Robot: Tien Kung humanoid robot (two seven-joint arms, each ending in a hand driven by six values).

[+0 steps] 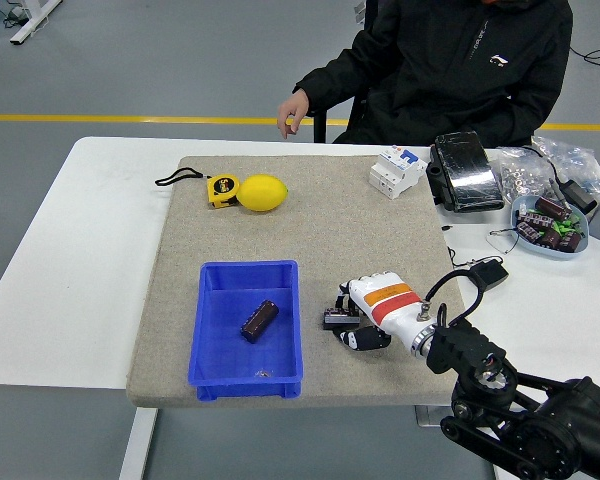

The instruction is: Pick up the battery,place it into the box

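A dark cylindrical battery (259,320) lies on the floor of the blue box (225,378), tilted diagonally near the middle. My right hand (348,318), white with an orange band, hovers over the grey mat just right of the box, its fingers loosely curled around a small dark block. Its black arm runs off to the lower right corner. The left arm is out of the picture.
A lemon (262,193) and a yellow tape measure (220,189) lie at the mat's far left. A white breaker (397,171) and a black case (464,171) sit at the far right, beside a bowl of parts (549,224). A person sits beyond the table, one hand (293,112) near its far edge.
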